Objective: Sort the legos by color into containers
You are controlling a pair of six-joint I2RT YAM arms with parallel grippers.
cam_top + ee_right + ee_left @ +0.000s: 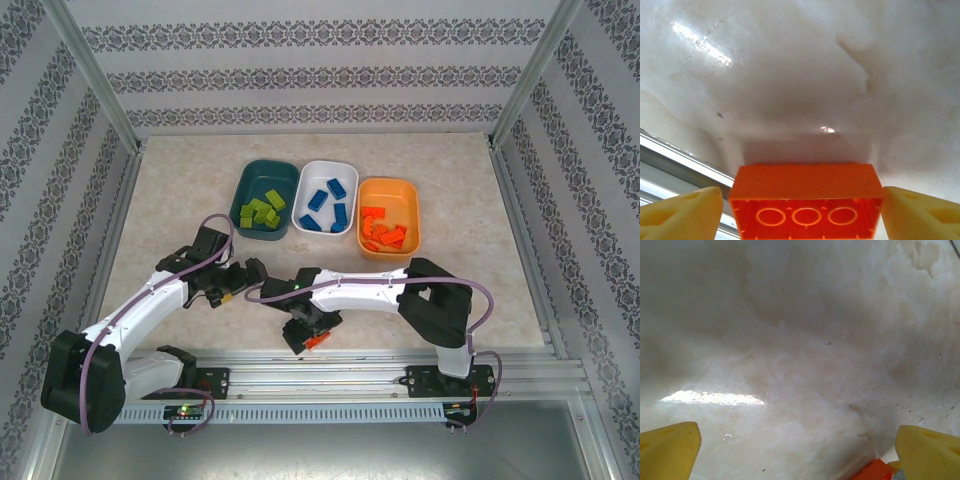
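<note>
Top external is showing three shallow, rounded plastic tubs sitting in a row at the far side of the marbled table. The teal tub on the left is holding green bricks, the white tub in the middle blue bricks, and the orange tub on the right orange-red bricks. Each heap is looking like five or six, too small to count surely.

Near the front rail, the right gripper is closing on one glossy orange brick. Its hollow underside is showing three round tubes, and its long axis is running finger to finger. The left gripper is hanging released, with its yellow fingers wide apart.
</note>
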